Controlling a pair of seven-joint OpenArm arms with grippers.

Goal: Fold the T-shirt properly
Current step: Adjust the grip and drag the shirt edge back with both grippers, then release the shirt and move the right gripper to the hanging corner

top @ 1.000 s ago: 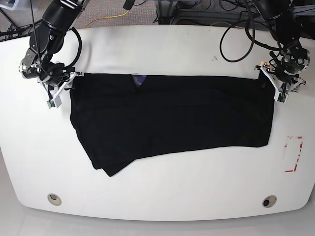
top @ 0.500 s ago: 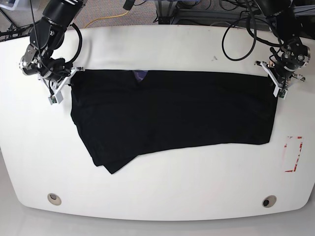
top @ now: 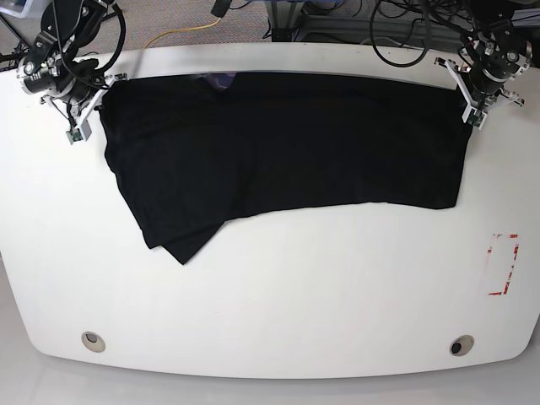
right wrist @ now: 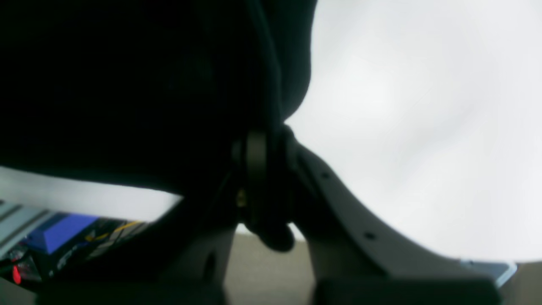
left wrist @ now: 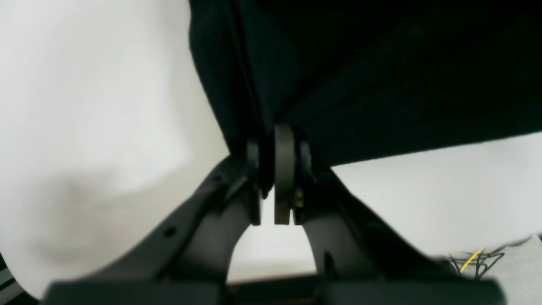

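Observation:
The black T-shirt (top: 287, 152) is spread out over the far half of the white table (top: 278, 312), its far edge held up off the table by both grippers. Its purplish neck label (top: 221, 80) shows at the far edge, and a folded corner hangs down at the front left. My left gripper (top: 469, 108), on the base view's right, is shut on the shirt's far right corner. In the left wrist view the left gripper (left wrist: 273, 137) pinches black cloth (left wrist: 381, 76). My right gripper (top: 88, 108) is shut on the far left corner. The right wrist view shows the right gripper (right wrist: 264, 135) with cloth (right wrist: 127, 84) between its fingers.
A red-outlined rectangle (top: 504, 264) is marked on the table at the right. Two round grommets (top: 94, 341) (top: 461, 345) sit near the front edge. Cables, one of them a yellow cable (top: 181, 34), lie on the floor behind the table's far edge.
Both grippers have moved toward the table's far edge with the shirt's corners held. The whole shirt has slid away with them and its top edge is stretched straighter.

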